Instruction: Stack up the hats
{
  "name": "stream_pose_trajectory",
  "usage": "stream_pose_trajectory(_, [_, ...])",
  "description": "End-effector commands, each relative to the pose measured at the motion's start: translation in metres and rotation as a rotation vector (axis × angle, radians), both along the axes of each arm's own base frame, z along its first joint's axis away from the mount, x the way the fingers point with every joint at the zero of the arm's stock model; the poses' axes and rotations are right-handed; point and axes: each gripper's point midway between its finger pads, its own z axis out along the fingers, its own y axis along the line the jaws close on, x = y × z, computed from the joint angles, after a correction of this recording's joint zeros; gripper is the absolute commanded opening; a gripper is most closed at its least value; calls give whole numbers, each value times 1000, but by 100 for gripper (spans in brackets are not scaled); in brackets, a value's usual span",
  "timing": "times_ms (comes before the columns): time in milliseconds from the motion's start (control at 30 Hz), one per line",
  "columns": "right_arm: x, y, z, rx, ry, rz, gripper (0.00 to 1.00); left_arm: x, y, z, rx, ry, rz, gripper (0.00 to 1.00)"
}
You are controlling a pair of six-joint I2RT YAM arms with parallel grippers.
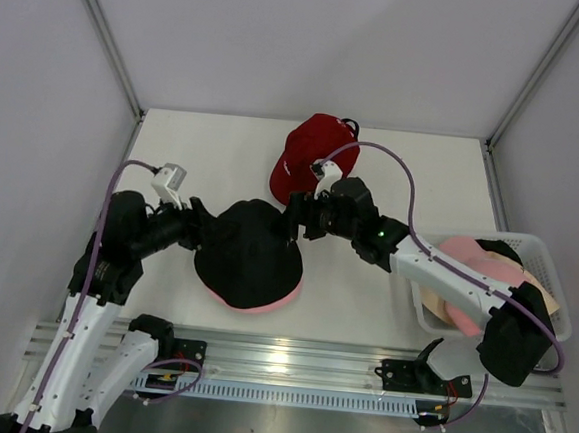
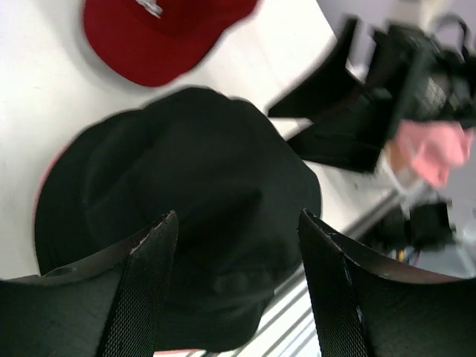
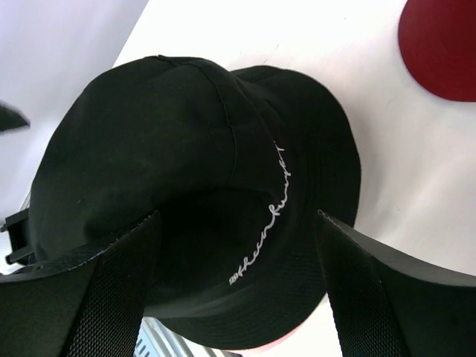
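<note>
Black bucket hat lies between left hand and right hand; both spread, empty.

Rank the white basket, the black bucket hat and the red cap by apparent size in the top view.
1. white basket, though partly covered
2. black bucket hat
3. red cap, its near edge hidden

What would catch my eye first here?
A black bucket hat sits mid-table atop a pink hat whose rim peeks out beneath. The left pincer and right pincer flank it, both open, holding nothing. A red cap lies behind it, and a white basket at the right edge holds pale pink hats.
</note>
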Motion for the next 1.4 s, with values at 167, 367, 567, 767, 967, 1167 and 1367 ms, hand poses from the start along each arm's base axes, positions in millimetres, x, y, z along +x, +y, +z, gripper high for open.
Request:
stream_pose_trajectory(167, [12,18,15,65,21,-2,85,-38,-27,-20,111,-48,-285,69])
stream_pose_trajectory(367, [17,19,16,83,22,-28,84,-18,-19,-65,268,106,-216,63])
stream_pose_trajectory(567, [25,11,20,92,14,-75,86,-21,-18,-68,303,87,-219,55])
stream_pose_trajectory(767, [27,13,16,129,36,-92,86,-22,-15,-41,269,-23,-186,64])
stream_pose_trajectory(967, [19,34,-3,193,106,-81,84,-16,-10,-10,210,-87,-93,76])
stream_pose_trajectory(1167, [11,65,-10,248,129,-45,83,-4,6,-30,244,9,39,74])
stream_pose_trajectory(1367, [2,87,-17,248,151,-15,82,-9,27,-10,227,-62,154,77])
